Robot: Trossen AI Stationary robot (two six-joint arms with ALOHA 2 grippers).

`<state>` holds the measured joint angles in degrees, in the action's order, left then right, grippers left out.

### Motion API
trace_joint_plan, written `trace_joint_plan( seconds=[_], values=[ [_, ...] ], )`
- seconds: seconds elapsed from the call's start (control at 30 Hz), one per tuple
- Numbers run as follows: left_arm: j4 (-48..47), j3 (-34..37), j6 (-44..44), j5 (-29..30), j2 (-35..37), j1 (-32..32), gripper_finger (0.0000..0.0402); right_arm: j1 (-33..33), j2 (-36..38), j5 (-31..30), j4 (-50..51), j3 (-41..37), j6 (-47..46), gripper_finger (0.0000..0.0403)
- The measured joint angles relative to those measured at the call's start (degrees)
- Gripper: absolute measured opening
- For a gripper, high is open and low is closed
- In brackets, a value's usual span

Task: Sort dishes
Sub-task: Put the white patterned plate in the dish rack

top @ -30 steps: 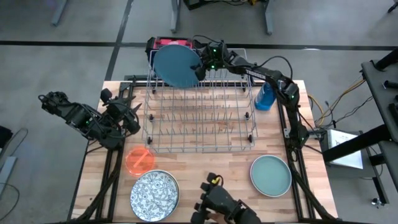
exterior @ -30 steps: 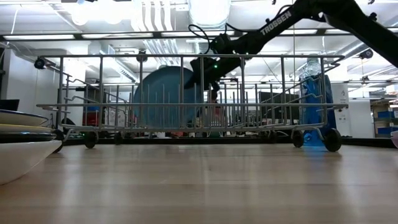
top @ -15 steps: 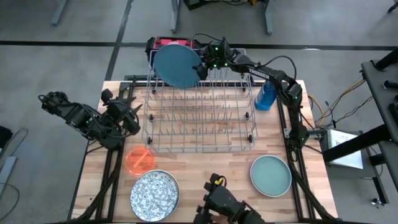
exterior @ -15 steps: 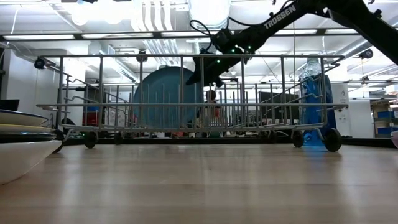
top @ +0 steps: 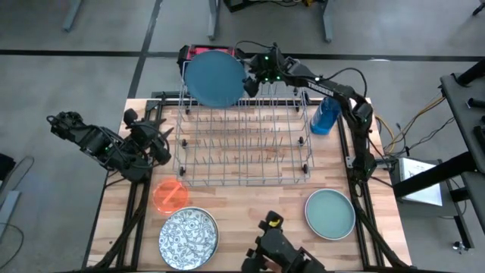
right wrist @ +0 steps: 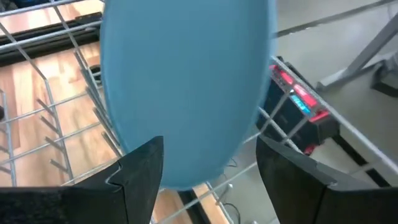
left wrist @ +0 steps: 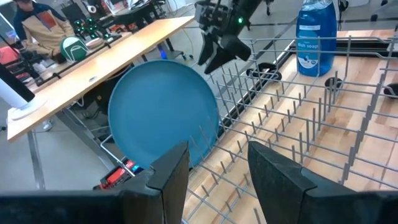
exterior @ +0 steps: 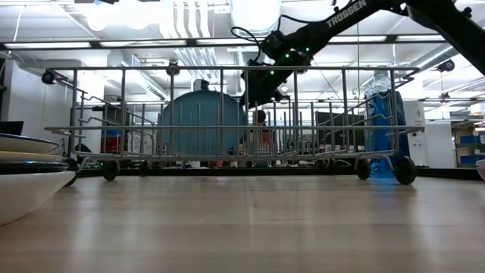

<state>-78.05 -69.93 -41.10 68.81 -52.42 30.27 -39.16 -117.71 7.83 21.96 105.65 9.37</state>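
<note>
While the large blue plate stands on edge at the far left corner of the wire rack, leaning a little outward over the rack's back rail, the right gripper hangs just beside its rim with its fingers spread and nothing between them. The plate is released and rests between the tines on its own. To finish this step well, the gripper should probably draw straight back and up, clear of the rim and the rack wires, so the plate is not nudged out of its slot; the outward lean looks like the main risk.

The left gripper waits at the left side of the table, pointing toward the rack, fingers parted and empty.

Three dishes lie flat on the near part of the table: a small orange plate, a patterned plate and a teal plate. A blue soap bottle stands by the rack's right end.

Compared with a second ago, the right gripper has let go of the plate's edge, opened wider and pulled slightly away, and the plate has settled a touch lower.
</note>
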Motion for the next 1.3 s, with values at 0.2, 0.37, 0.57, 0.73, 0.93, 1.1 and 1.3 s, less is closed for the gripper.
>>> trace_joint_plan(
  seconds=[0.2,0.37,0.57,0.73,0.93,1.1,1.3],
  values=[
    [0.03,0.0,0.0,-0.6,-0.41,0.01,0.0155,0.0,2.17,-0.48,1.9,0.01,0.87,0.0236],
    [0.79,0.0,-0.57,-2.31,-1.54,-0.01,0.0155,0.2,5.29,-0.47,6.29,0.02,1.52,0.0233],
    [5.46,0.0,-0.64,-16.04,-4.79,0.04,0.0155,2.91,11.0,-0.13,17.16,-1.11,3.41,0.0225],
    [6.53,0.0,-0.9,-28.07,-10.02,1.16,0.0155,9.04,17.02,1.45,20.31,-6.69,3.87,0.0205],
    [6.56,0.0,-3.79,-37.16,-16.61,5.08,0.0155,18.6,26.66,1.38,19.25,-16.25,1.7,0.0187],
    [6.55,0.0,-7.56,-37.56,-20.61,9.08,0.0155,26.73,34.01,1.2,17.48,-24.78,-3.95,0.0174],
    [7.02,0.0,-14.64,-42.27,-23.58,14.66,0.0155,37.03,40.69,1.09,14.9,-33.56,-13.21,0.0156]
  ],
)
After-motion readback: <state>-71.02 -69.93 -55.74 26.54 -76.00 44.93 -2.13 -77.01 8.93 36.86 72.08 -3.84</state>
